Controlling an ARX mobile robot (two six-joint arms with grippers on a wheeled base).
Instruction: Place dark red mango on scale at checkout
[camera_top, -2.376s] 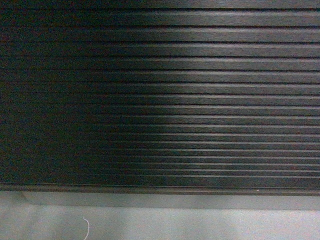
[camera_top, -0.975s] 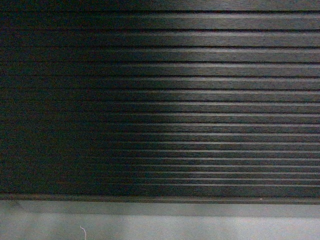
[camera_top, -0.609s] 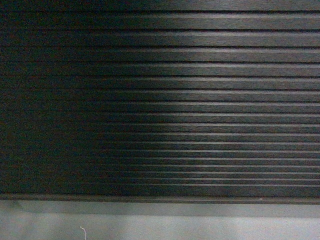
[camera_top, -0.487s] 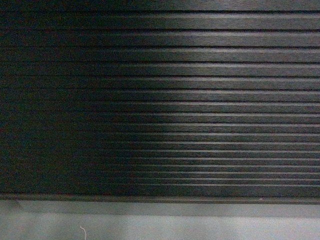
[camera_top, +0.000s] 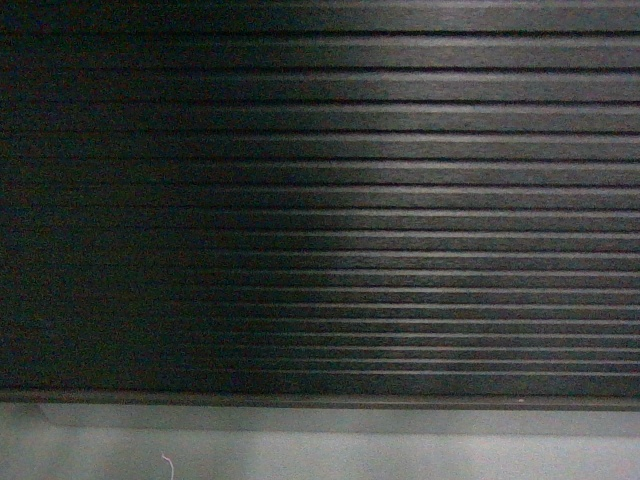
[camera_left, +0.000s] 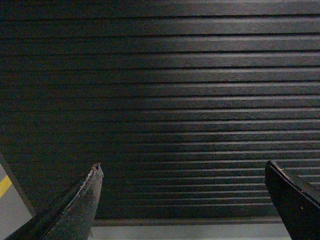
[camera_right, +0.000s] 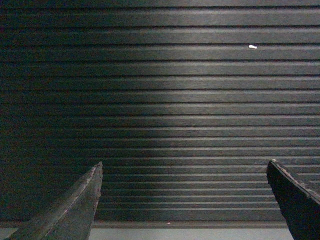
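Observation:
The checkout's dark ribbed slatted front (camera_top: 380, 220) fills the head view, with its grey plinth (camera_top: 330, 420) along the bottom. The same slats (camera_left: 170, 100) face the left wrist view and the right wrist view (camera_right: 170, 100). My left gripper (camera_left: 184, 164) is open, its two dark fingers wide apart with nothing between them. My right gripper (camera_right: 185, 162) is open too and holds nothing. The dark red mango and the scale are out of view. Neither gripper shows in the head view.
Grey floor (camera_top: 300, 455) runs below the plinth, with a small white thread (camera_top: 167, 464) on it. A yellow floor line (camera_left: 4, 186) shows at the left edge of the left wrist view. A small white speck (camera_right: 252, 46) sits on one slat.
The slats have slid slightly down in the head view. The white thread on the floor has shifted a little left and down. Nothing else differs.

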